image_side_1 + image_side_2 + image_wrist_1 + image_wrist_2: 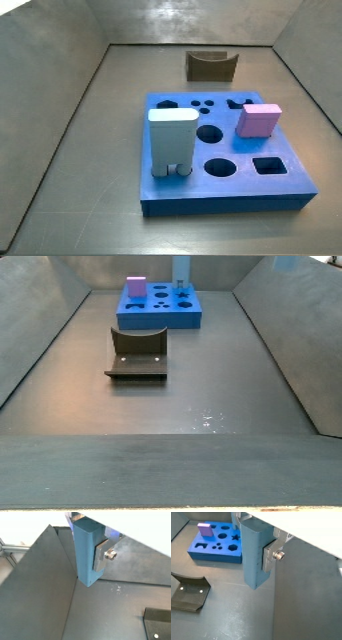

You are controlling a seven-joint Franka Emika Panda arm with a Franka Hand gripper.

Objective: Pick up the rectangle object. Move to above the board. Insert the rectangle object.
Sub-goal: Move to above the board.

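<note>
Grey-blue, the rectangle object [256,554] hangs upright, pinched in your gripper [261,556] above the bare floor. In a wrist view the board [216,548] lies well apart, carrying the pink cube [204,529].

The gripper [261,554] is hanging above the grey floor [298,607], well apart from the board [204,553], and it is gripping the rectangle object [254,557] between its plates. One silver finger [272,556] with a bolt is pressing flat against the slab's side; the opposite finger is hiding behind the slab. The slab's lower end is sticking out below the finger, clear of the floor. The board is lying flat near the far wall, and a pink cube [204,529] is standing on its top. The dark fixture [189,592] is sitting on the floor nearer than the board, apart from it
</note>
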